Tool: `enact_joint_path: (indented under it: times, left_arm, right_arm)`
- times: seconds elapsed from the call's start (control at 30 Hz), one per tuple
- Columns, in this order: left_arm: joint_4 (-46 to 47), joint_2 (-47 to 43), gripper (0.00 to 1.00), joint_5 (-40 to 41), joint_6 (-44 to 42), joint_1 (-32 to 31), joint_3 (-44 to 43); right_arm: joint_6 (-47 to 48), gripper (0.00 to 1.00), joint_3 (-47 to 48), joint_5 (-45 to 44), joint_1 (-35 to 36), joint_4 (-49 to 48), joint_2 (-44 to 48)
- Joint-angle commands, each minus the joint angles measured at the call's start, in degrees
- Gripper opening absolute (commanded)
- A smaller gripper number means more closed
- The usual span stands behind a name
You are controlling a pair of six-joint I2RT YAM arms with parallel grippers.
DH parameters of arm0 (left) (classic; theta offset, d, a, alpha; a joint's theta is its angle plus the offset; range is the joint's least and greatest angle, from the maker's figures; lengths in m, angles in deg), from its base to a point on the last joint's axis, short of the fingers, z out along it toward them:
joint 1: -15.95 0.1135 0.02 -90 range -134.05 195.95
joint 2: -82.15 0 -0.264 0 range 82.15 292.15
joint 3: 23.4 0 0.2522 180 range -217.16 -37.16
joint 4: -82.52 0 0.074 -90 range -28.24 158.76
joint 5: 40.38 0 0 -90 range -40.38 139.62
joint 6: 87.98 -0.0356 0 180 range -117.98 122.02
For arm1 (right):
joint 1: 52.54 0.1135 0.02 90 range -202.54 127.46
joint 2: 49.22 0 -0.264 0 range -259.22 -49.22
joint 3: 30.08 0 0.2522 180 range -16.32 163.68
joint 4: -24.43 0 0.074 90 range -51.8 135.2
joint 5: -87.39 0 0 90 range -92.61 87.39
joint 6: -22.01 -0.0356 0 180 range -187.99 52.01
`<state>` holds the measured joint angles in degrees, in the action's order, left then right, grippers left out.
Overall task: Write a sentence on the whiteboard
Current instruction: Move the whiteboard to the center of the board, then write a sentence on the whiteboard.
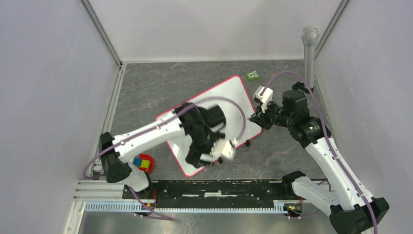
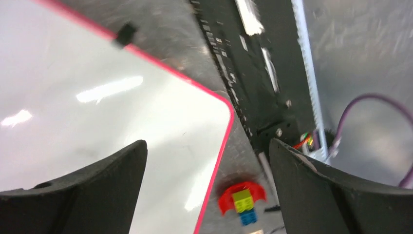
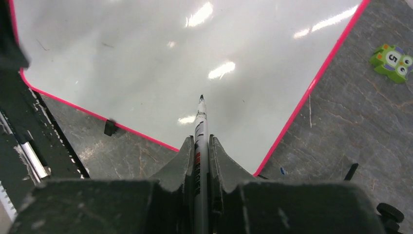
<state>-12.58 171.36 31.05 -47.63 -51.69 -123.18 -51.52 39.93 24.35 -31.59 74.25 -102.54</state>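
The whiteboard [image 1: 229,92], white with a thin red-pink frame, lies tilted on the grey table; no writing shows on it in any view. My left gripper [image 1: 213,152] hovers over its near corner, open and empty; in the left wrist view [image 2: 207,146] the board [image 2: 97,112] lies under the left finger. My right gripper [image 1: 256,118] is at the board's right edge, shut on a white marker [image 3: 200,124]. The marker's black tip points onto the board [image 3: 146,58] near its right corner. A small black foot [image 3: 110,127] sits on the board's long edge.
A red piece with yellow and blue bricks [image 1: 142,163] lies left of the board's near corner, also seen in the left wrist view [image 2: 242,200]. A green tile marked 5 [image 1: 253,75] lies beyond the board. A grey post [image 1: 309,53] stands back right. A black rail [image 1: 214,187] runs along the near edge.
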Motion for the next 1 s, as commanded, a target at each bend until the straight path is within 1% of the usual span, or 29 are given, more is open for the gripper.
enact_joint_path:
  times: [0.0,0.07,0.13,0.2,0.23,0.3,0.37,0.43,0.5,0.6,0.73,0.8,0.87,0.9,0.97]
  left_arm:
    - [2.8,-4.4,1.00,-11.4,13.5,19.5,-8.4]
    - [7.5,-7.5,1.00,-12.4,18.9,28.9,-10.5]
    - [13.0,-10.5,1.00,-11.8,24.3,37.9,-10.6]
    - [15.5,-11.7,1.00,-12.2,26.5,45.6,-11.0]
    - [15.4,-11.2,1.00,-12.5,26.4,48.7,-11.6]
    - [14.2,-8.8,1.00,-14.4,25.7,51.9,-12.9]
    - [13.1,-5.3,0.98,-16.7,26.6,53.4,-14.6]
    - [11.8,-1.4,0.93,-20.8,27.7,54.4,-16.4]
    - [11.8,2.4,0.88,-22.1,29.1,54.6,-17.4]
    - [14.7,6.0,0.84,-21.6,32.0,55.0,-17.8]
    - [20.6,8.3,0.83,-18.8,34.4,55.0,-17.1]
    - [21.4,10.0,0.81,-19.9,34.7,55.0,-16.8]
    - [20.9,12.0,0.73,-23.5,34.9,55.0,-16.5]
    - [20.7,13.0,0.67,-26.2,35.3,55.0,-16.1]
    - [20.1,14.4,0.59,-31.3,35.5,54.7,-15.4]
  right_arm:
    - [-1.4,0.00,-0.1,5.8,0.0,-5.5,-0.4]
    - [-1.4,0.00,-0.5,7.6,0.1,-6.4,-0.9]
    - [-1.0,0.00,-1.2,9.1,0.3,-7.1,-1.4]
    - [-0.2,0.00,-1.7,10.0,0.6,-7.4,-2.1]
    - [0.1,0.00,-1.8,10.0,0.7,-7.6,-2.4]
    - [0.5,0.00,-1.8,10.0,0.9,-8.1,-3.0]
    - [0.3,0.00,-1.6,10.3,1.0,-8.4,-3.7]
    - [-0.1,0.00,-1.3,10.5,1.1,-8.6,-3.9]
    - [-0.5,0.00,-1.2,10.6,1.2,-8.9,-3.6]
    - [-0.7,0.00,-1.2,10.3,1.2,-8.7,-2.6]
    - [0.2,0.00,-0.6,9.9,1.2,-6.9,-1.7]
    - [0.5,0.00,-0.4,9.9,1.2,-6.2,-1.4]
    - [0.6,0.00,-0.2,9.8,1.2,-5.8,-1.2]
    - [0.6,0.00,-0.2,9.8,1.2,-5.6,-1.0]
    - [0.6,0.00,-0.1,9.6,1.2,-5.4,-0.8]
